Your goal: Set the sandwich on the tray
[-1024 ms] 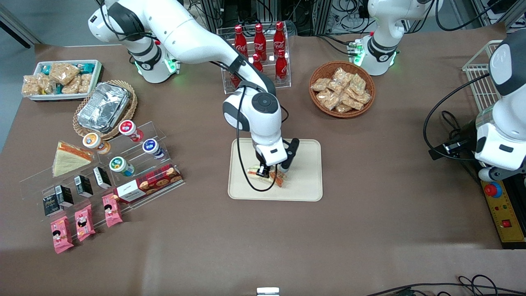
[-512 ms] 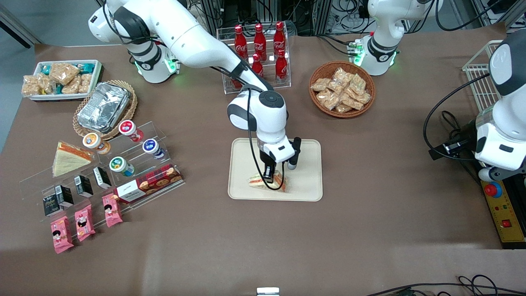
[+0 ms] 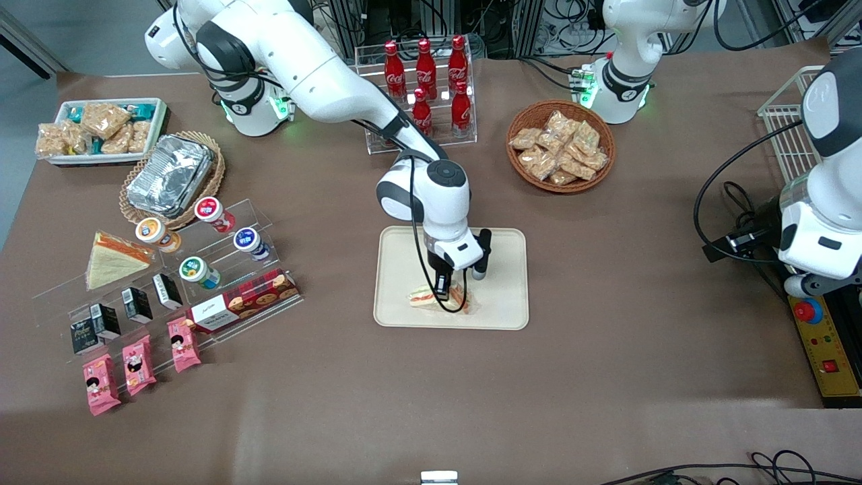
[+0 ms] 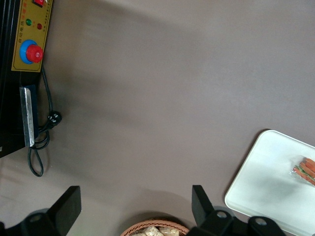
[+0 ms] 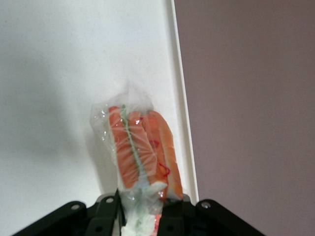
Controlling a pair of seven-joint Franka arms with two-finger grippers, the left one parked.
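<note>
The tool (image 3: 442, 294) sits low at the centre of the front frame, clamped on the sandwich (image 3: 425, 297); the wrapped wedge rests on the tray (image 3: 502, 300). The sandwich lies near the tray's rim nearest the front camera; the tray sits mid-bench (image 3: 606, 377).

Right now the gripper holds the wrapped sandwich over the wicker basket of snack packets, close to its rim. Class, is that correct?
Not quite. The gripper is shut on the sandwich, close to a rim, but over the tray, not the wicker basket, which stands farther from the front camera. The front view shows this; the right wrist view shows the sandwich near the tray's rim.
</note>
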